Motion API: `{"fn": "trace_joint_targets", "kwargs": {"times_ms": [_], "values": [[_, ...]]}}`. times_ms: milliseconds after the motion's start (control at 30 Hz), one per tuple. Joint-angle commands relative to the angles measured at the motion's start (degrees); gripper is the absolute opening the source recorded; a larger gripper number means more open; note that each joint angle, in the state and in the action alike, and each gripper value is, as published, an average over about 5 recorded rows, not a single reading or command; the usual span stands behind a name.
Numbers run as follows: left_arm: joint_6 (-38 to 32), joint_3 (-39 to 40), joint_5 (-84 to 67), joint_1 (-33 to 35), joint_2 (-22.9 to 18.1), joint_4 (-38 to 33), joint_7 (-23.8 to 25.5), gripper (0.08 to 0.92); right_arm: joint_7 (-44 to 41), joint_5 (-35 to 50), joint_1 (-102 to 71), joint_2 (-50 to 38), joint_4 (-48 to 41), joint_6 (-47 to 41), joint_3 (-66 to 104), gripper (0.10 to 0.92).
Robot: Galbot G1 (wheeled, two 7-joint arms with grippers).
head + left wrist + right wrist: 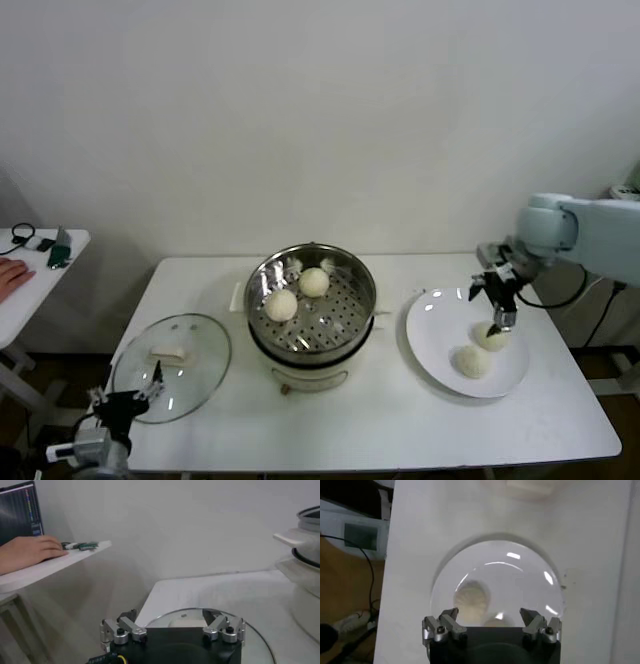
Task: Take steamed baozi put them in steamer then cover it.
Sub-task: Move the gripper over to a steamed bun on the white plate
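The steel steamer (345, 318) stands mid-table with two baozi (281, 305) (314, 282) on its perforated tray. Two more baozi (491, 339) (471, 361) lie on a white plate (430, 330) to the right. My right gripper (497, 318) is moving fast, open, well above the farther plate baozi. In the right wrist view the gripper (489, 615) is open over the plate (520, 575), with one baozi (472, 597) ahead and one half hidden under it. The glass cover (190, 385) lies on the table to the left. My left gripper (128, 392) (170, 615) waits open at its near edge.
A small side table (25, 290) stands at far left with a person's hand (10, 272) and small devices (58, 250) on it. A laptop screen (20, 510) shows in the left wrist view. Cables hang off the table's right end.
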Motion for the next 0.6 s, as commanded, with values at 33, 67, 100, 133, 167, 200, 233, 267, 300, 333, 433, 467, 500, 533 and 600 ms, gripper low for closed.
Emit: {"fn": "trace_joint_targets", "kwargs": {"times_ms": [33,67,100,133,167,200,233,267,300,333,433,467,500,533,600], "values": [[-0.2,-0.7,-0.1,0.8,0.0,-0.2,-0.1,0.823,2.5,-7.3,-19.0,-4.9,-1.8,-1.3,12.0,0.823],[-0.3,-0.8,-0.1,0.9,0.0,-0.3,-0.1,0.823,2.9,-7.7,-20.2,-4.6,-2.4,-1.5,13.4,0.823],[-0.3,-0.8,-0.2,1.0,0.0,-0.3,-0.1,0.823,3.1,-8.0,-21.3,-4.2,-3.0,-1.7,14.6,0.823],[-0.3,-0.9,-0.2,1.1,0.0,-0.4,-0.1,0.823,3.3,-8.4,-22.1,-3.9,-3.6,-1.8,15.6,0.823],[-0.3,-0.9,-0.2,1.2,0.0,-0.4,-0.1,0.823,3.5,-8.7,-22.7,-3.5,-4.1,-1.9,16.3,0.823],[-0.4,-0.9,-0.2,1.3,-0.1,-0.5,-0.1,0.823,3.6,-9.1,-23.1,-3.1,-4.6,-1.9,16.7,0.823],[-0.4,-1.0,-0.2,1.4,-0.1,-0.6,-0.1,0.823,3.6,-9.3,-23.2,-2.8,-5.0,-1.9,16.8,0.823],[-0.4,-1.0,-0.2,1.5,-0.1,-0.7,-0.1,0.823,3.5,-9.5,-23.3,-2.5,-5.3,-1.9,16.9,0.823],[-0.4,-1.0,-0.2,1.5,-0.1,-0.8,-0.1,0.823,3.5,-9.6,-23.3,-2.2,-5.5,-1.9,16.8,0.823],[-0.4,-1.1,-0.2,1.6,-0.1,-0.8,-0.1,0.823,3.5,-9.7,-23.3,-2.0,-5.7,-1.9,16.8,0.823],[-0.4,-1.2,-0.2,1.6,-0.1,-0.8,-0.1,0.823,3.6,-10.0,-23.5,-1.6,-6.2,-1.9,17.0,0.823],[-0.4,-1.2,-0.2,1.6,-0.1,-0.8,-0.1,0.823,3.5,-10.2,-23.5,-1.5,-6.4,-2.0,17.0,0.823],[-0.4,-1.2,-0.3,1.6,-0.1,-0.9,-0.1,0.823,3.5,-10.3,-23.6,-1.4,-6.5,-2.0,17.0,0.823],[-0.5,-1.2,-0.3,1.6,-0.1,-0.9,-0.1,0.823,3.5,-10.4,-23.6,-1.3,-6.7,-2.0,17.0,0.823],[-0.5,-1.2,-0.4,1.6,-0.1,-1.0,-0.1,0.823,3.4,-10.8,-23.7,-1.2,-6.9,-2.0,17.0,0.823]]}}
